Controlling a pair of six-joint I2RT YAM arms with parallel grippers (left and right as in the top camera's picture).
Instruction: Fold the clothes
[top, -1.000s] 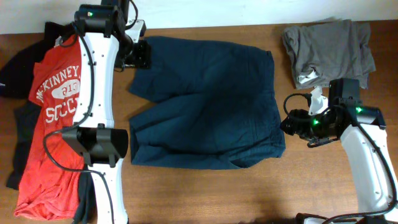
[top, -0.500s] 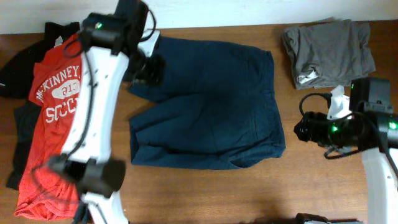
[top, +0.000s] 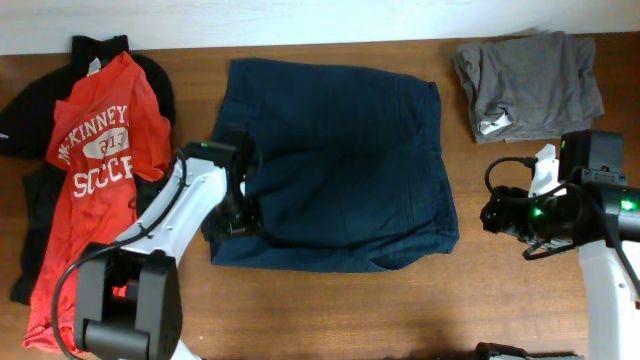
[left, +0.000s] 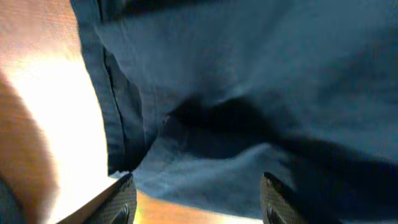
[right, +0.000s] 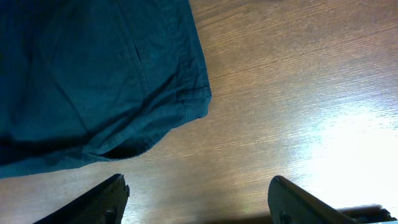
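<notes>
Shorts (top: 340, 170) of dark navy blue lie spread flat at the middle of the wooden table (top: 330, 310), reaching from the far edge most of the way toward the near edge. Left gripper (top: 243, 205) sits over the garment's left side near its lower hem; in the left wrist view its fingers (left: 124, 200) stand apart with only blue cloth and a strip of wood beneath, nothing grasped. Right gripper (top: 497, 215) is just off the lower right corner of the shorts, above bare wood toward the right edge, fingers (right: 106, 198) spread wide and empty. Red T-shirt (top: 95, 170) with white lettering lies along the left edge over black pieces (top: 30, 110). Grey garment (top: 530, 80) with a small white tag occupies the far right corner, well apart from the shorts
</notes>
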